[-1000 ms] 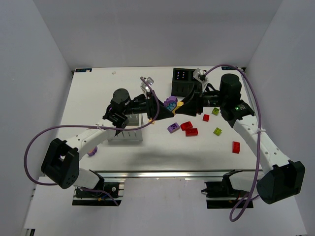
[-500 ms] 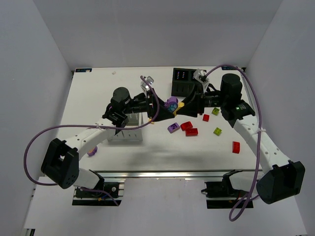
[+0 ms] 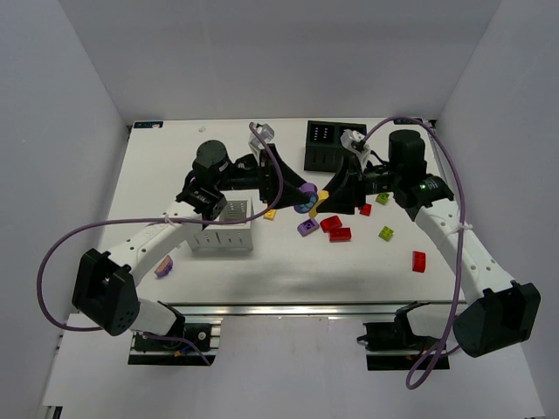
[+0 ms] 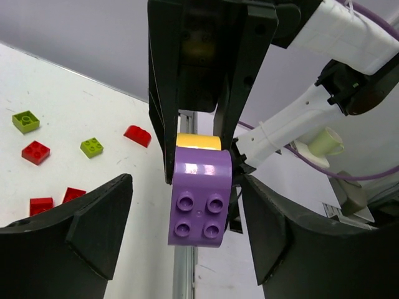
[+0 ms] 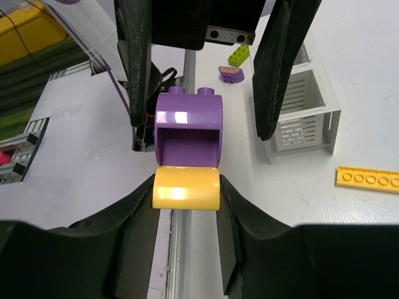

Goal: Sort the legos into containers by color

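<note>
With the right hand (image 5: 186, 187) clamping the yellow brick (image 4: 198, 142), the wide-spread left hand (image 4: 187, 187) should close squarely on the purple brick (image 5: 187, 128) joined to it.

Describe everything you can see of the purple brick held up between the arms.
The glossy purple plastic brick is rounded on one side, with four studs facing the left wrist camera. It is off the table, stuck to a yellow brick that the right gripper clamps. The left gripper's open fingers flank it, not touching.

White links, black joints and purple cables (image 3: 52, 255) run to the black left hand (image 4: 187, 187) and right hand (image 5: 187, 190).
</note>
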Available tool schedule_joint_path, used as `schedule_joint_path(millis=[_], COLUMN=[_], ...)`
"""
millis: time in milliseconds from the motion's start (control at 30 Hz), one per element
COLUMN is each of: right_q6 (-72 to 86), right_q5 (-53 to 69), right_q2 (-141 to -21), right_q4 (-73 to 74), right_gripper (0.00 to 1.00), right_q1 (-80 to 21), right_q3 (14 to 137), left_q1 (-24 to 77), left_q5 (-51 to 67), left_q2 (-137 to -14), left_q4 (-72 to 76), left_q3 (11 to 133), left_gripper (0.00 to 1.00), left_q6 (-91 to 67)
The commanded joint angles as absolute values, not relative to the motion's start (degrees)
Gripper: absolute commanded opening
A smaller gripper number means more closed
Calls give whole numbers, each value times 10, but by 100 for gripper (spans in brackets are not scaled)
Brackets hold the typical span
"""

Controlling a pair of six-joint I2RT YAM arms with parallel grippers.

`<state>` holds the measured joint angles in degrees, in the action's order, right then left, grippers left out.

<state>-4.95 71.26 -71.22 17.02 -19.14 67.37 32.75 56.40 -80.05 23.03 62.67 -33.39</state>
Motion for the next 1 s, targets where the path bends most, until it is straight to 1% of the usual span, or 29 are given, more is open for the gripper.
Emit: schedule_joint_path(millis=[0, 200, 267, 300, 333, 367, 400, 433, 533, 567, 700, 900, 967], right_q6=[-43, -4, 10, 11, 11, 12, 11, 10, -16, -32, -52, -56, -65], right_q5=[743, 752, 751, 749, 748, 746, 738, 734, 706, 689, 663, 659, 643], right_q2=[-715, -725, -724, -724, -724, -722, -721, -717, -708, -705, -695, -689, -686], right_q4=[164, 118, 112, 110, 109, 108, 109, 112, 141, 150, 171, 166, 173], right_gripper=[0, 0, 0, 0, 0, 0, 0, 0, 0, 0, 0, 0, 0], right_q1=[-191, -191, -192, -192, -191, -190, -190, -189, -188, -184, -170, -153, -154], right_q3=[697, 690, 687, 685, 683, 681, 676, 673, 669, 667, 653, 628, 626], left_q1=[326, 331, 331, 331, 331, 331, 331, 331, 319, 319, 302, 268, 268], left_q5=[593, 592, 589, 588, 585, 577, 568, 554, 492, 444, 365, 291, 218], left_q2=[-794, -797, -799, -802, -801, -801, -797, -794, -768, -760, -732, -693, -688], left_q4=[201, 168, 159, 160, 158, 153, 148, 137, 113, 85, 52, 33, -28], left_q3=[641, 641, 644, 644, 644, 645, 646, 649, 645, 649, 646, 621, 622], left_gripper=[80, 76, 61, 50, 29, 20, 9, 0, 0, 0, 0, 0, 0], left_q6=[-310, -288, -285, -286, -285, -279, -273, -267, -243, -218, -203, -201, -194])
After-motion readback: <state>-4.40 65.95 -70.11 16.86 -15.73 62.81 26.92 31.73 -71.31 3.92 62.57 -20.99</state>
